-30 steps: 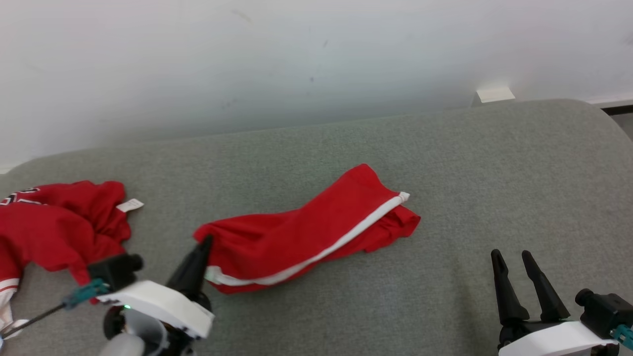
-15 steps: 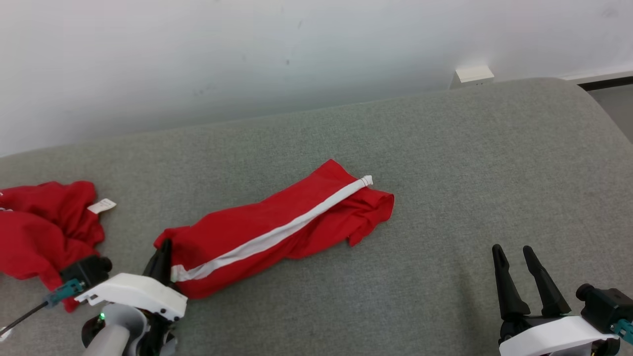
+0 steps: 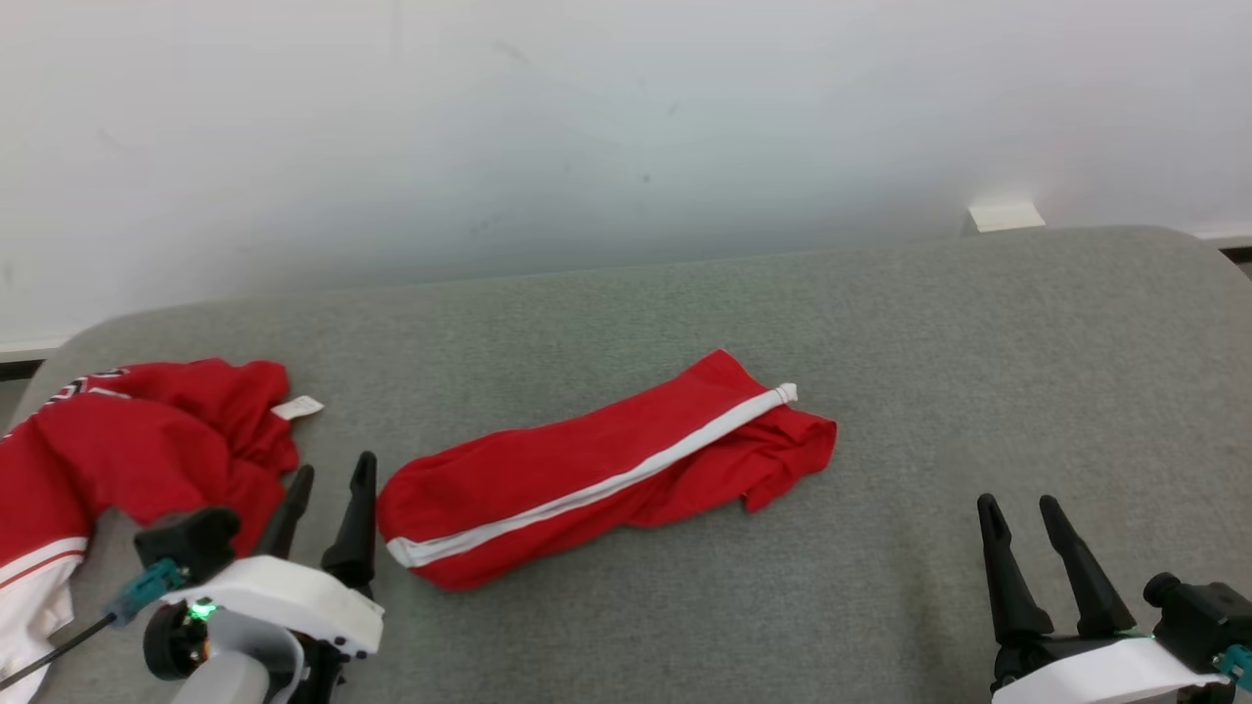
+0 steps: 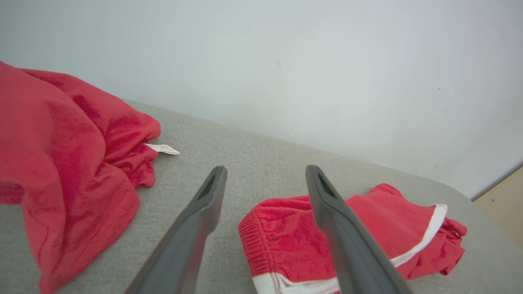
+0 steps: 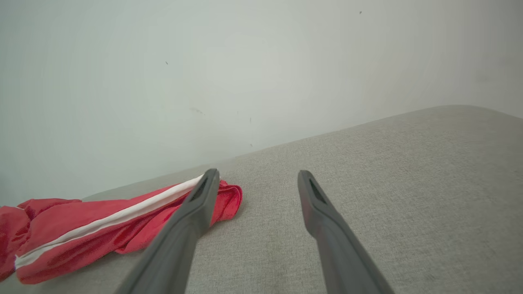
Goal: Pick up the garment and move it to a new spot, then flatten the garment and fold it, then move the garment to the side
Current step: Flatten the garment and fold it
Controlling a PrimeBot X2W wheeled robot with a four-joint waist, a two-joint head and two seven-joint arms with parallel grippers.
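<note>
1. Head view: a grey fabric-covered surface (image 3: 978, 372) with rounded corners runs up to a plain white wall (image 3: 587, 127) that is faintly scuffed. A small white block (image 3: 1005, 215) sits against the wall behind the far right edge. The garment (image 3: 606, 469), red with a white side stripe, lies folded into a long band near the middle, slanting up to the right. The left gripper (image 3: 335, 464) stands just beside its lower-left end, fingers spread and holding nothing. A second red cloth (image 3: 127, 450) is bunched at the left edge, with a white label (image 3: 298, 408) sticking out. The right gripper (image 3: 1017, 501) sits at the lower right, well apart from the garment, fingers parted and empty.
2. Left wrist view: both fingers are spread wide above the grey weave. The garment's elastic end lies just left of the right-hand finger, and the bunched cloth is off to the left. A beige patch shows past the surface's far corner.
3. Right wrist view: the spread fingers hang over bare grey fabric with nothing gripped. The garment lies at the lower left, with the pale wall behind.
</note>
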